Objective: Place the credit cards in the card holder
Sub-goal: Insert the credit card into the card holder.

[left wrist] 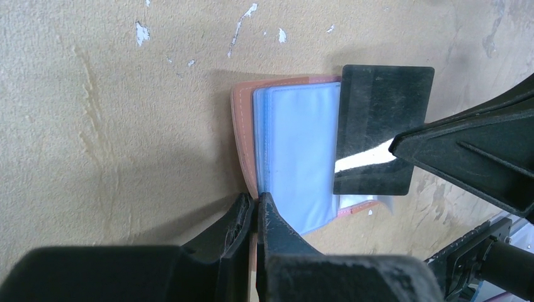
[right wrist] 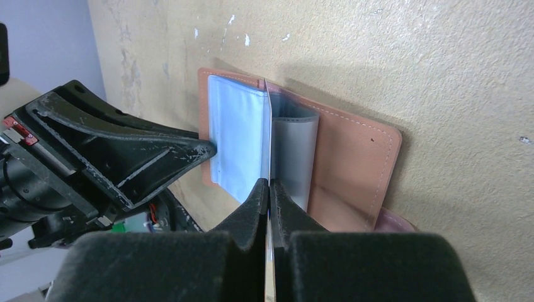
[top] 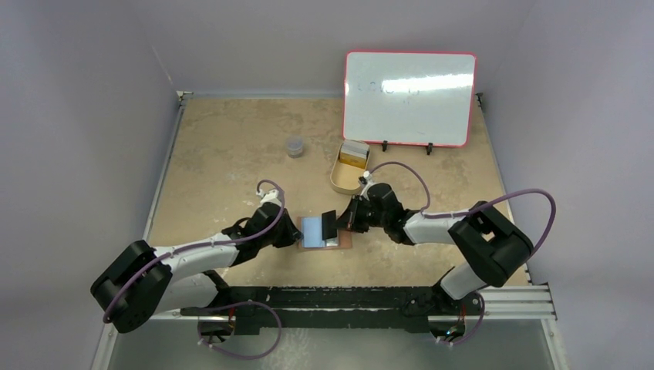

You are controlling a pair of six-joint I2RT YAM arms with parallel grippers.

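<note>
**Top external view.** The card holder (top: 339, 241) lies open on the table (top: 231, 154), just below the centre of the frame, with its pale blue inner pockets (top: 312, 230) facing up. My left gripper (top: 295, 231) meets its left edge. My right gripper (top: 348, 218) comes in from the right and carries a dark credit card (top: 330, 223), which stands tilted over the holder's right half. A red-framed whiteboard (top: 409, 96) stands at upper right. A tan tin (top: 348, 173) sits just below its left corner, and a small grey pot (top: 294, 146) is left of the tin, well apart from it.

**Left wrist view.** At bottom centre, my left gripper (left wrist: 255, 207) has its fingers together, clamped on the left edge of the card holder (left wrist: 241, 123). The pale blue inner pockets (left wrist: 296, 157) fill mid-frame. The dark credit card (left wrist: 381, 113) overlaps their right side, pinched at its lower right by my right gripper (left wrist: 403, 148).

**Right wrist view.** At bottom centre, my right gripper (right wrist: 269, 189) is closed on the dark credit card (right wrist: 267, 132). The card is seen edge-on as a thin upright line over the middle of the open card holder (right wrist: 352, 170). The pale blue inner pockets (right wrist: 236, 138) lie to its left. My left gripper (right wrist: 204, 151) touches the holder's left edge.
</note>
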